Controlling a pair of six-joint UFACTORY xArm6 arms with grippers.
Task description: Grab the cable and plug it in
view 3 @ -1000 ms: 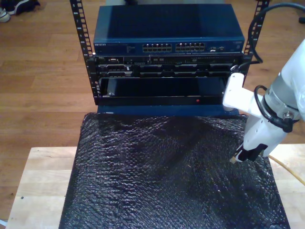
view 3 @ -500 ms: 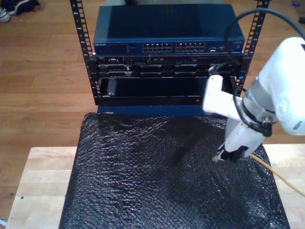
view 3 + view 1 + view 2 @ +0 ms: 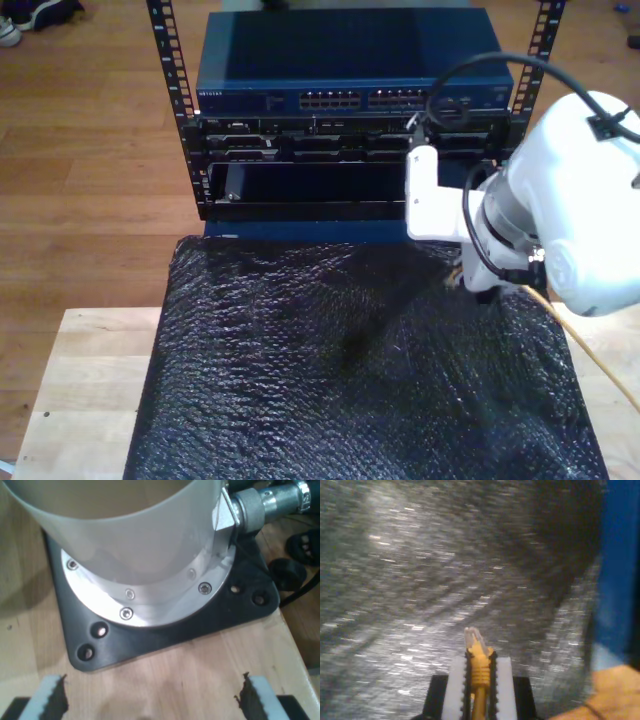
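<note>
While clamped between its two ridged white pads, my second hand (image 3: 480,680) holds the cable (image 3: 479,672) just behind the plug (image 3: 473,637); the clear plug tip juts past the pads, apart from the mat below.

- Cable, orange-yellow: in the exterior view it trails from under the white arm (image 3: 560,215) toward the exterior view's lower right, across the mat's corner and the wood.
- Mat (image 3: 340,380), black and crinkled, glossy: covers the middle of the tabletop (image 3: 85,390), light wood showing at both sides of the exterior view.
- Rack (image 3: 345,120), black frame, behind the mat: blue network switch (image 3: 350,70) on top with a row of ports along its front; darker panels beneath, then an open bay.
- My first hand (image 3: 150,700): spread wide, nothing between its pads, hanging over bare wood beside a black base plate (image 3: 165,625) that carries a white cylindrical arm base (image 3: 125,535) on a bolted metal ring.
- Floor: brown wood boards around the rack.
</note>
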